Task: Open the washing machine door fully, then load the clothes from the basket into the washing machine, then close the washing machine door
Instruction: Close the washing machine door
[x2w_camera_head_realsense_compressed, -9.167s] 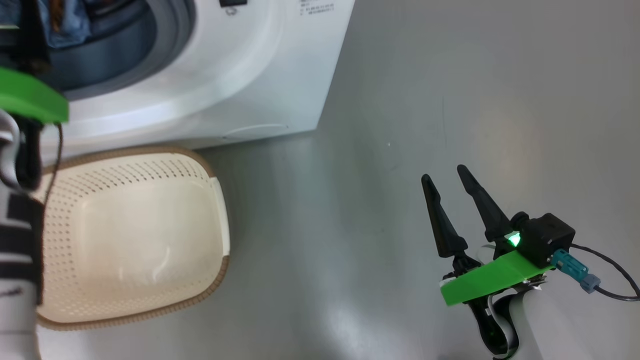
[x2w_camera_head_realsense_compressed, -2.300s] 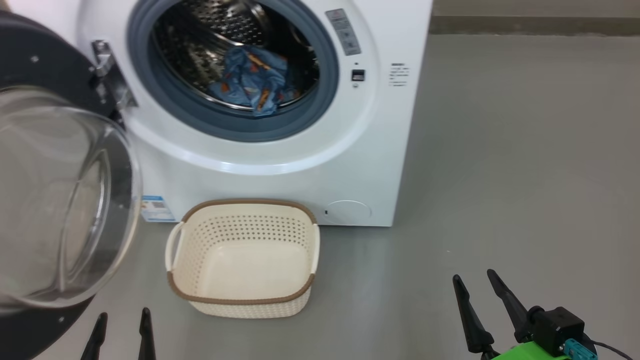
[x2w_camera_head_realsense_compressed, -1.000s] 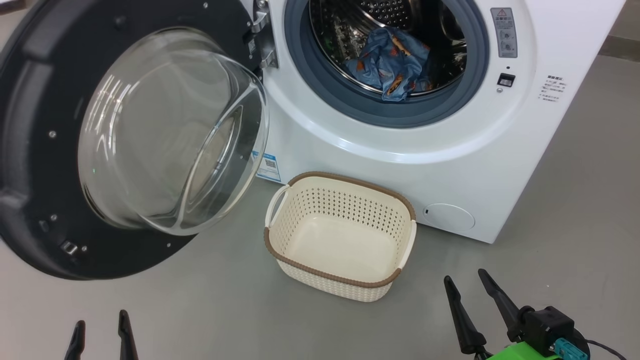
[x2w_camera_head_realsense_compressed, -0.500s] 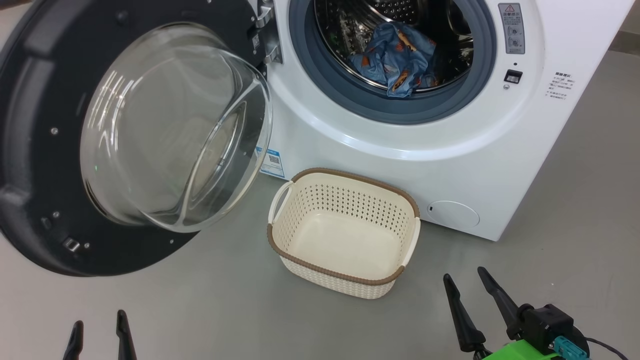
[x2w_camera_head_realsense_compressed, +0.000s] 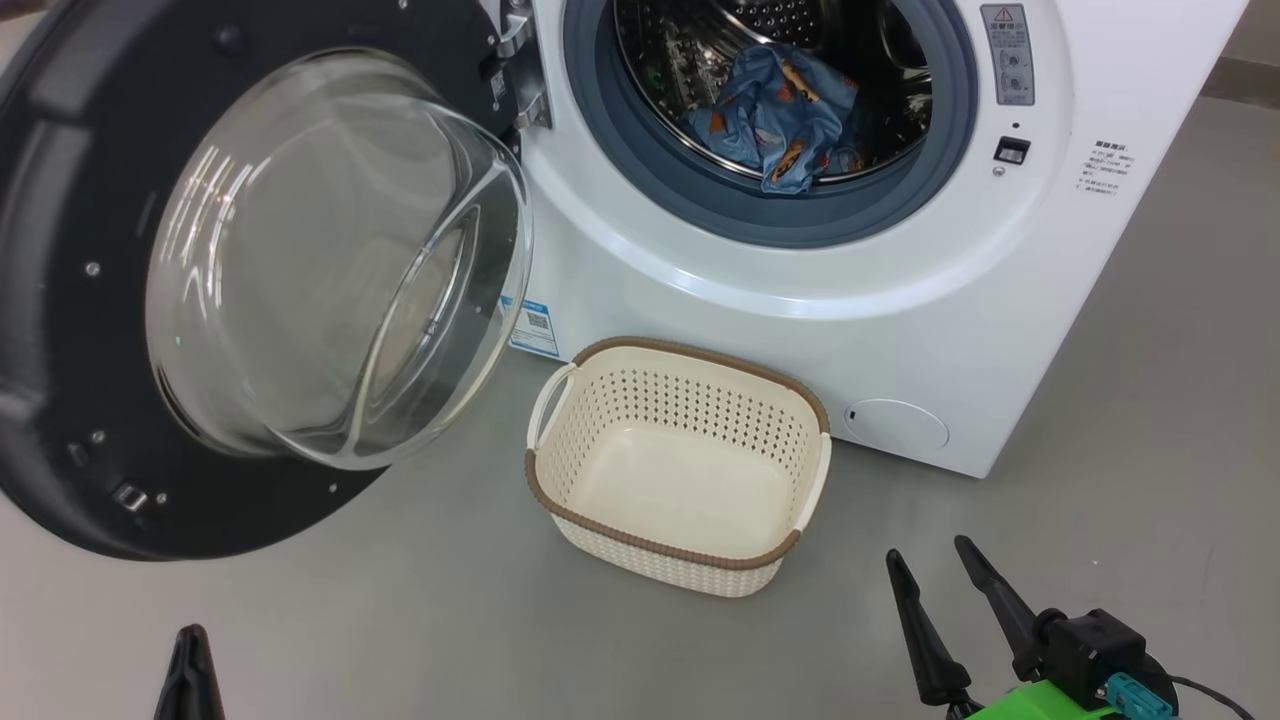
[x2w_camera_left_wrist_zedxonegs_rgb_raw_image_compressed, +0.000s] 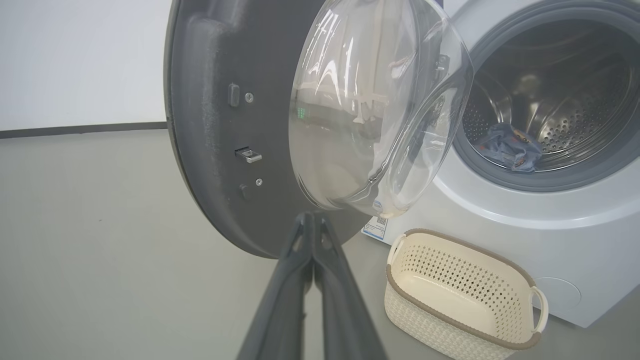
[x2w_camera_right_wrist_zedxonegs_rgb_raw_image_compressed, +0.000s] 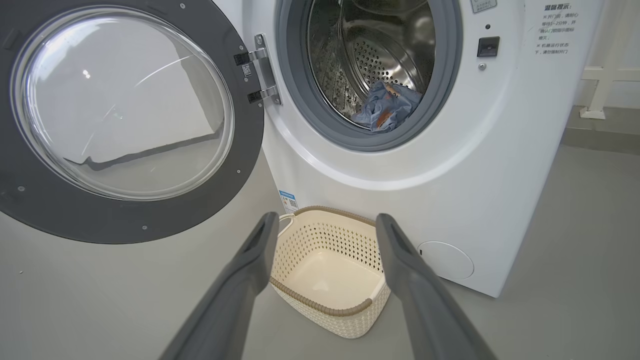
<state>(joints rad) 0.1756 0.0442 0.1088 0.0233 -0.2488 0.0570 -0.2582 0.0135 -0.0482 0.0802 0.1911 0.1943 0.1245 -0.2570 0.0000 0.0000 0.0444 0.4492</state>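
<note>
The clothes (x2w_camera_head_realsense_compressed: 780, 112) lie as one crumpled blue bundle inside the washing machine (x2w_camera_head_realsense_compressed: 900, 320), low at the front of the steel drum (x2w_camera_head_realsense_compressed: 760, 15), with a fold drooping over the drum's lip toward the grey-blue gasket (x2w_camera_head_realsense_compressed: 640, 170). The washing machine door (x2w_camera_head_realsense_compressed: 60, 300) stands swung wide to the left on its metal hinge (x2w_camera_head_realsense_compressed: 520, 70), its clear glass bowl (x2w_camera_head_realsense_compressed: 330, 260) bulging toward the camera.

On the grey floor (x2w_camera_head_realsense_compressed: 1150, 400) just before the machine's front, the basket (x2w_camera_head_realsense_compressed: 655, 572) sits upright below the drum opening; its perforated walls and smooth cream bottom show bare. It stands between the blue label sticker (x2w_camera_head_realsense_compressed: 530, 325) and the round filter cap (x2w_camera_head_realsense_compressed: 896, 425).

The left gripper (x2w_camera_left_wrist_zedxonegs_rgb_raw_image_compressed: 312, 217) has its two dark fingers pressed together at the tips, pinching nothing, and points at the lower edge of the door's ring. The right gripper (x2w_camera_right_wrist_zedxonegs_rgb_raw_image_compressed: 326, 216) has its fingers spread wide apart, holds nothing, and hangs well short of the basket.
</note>
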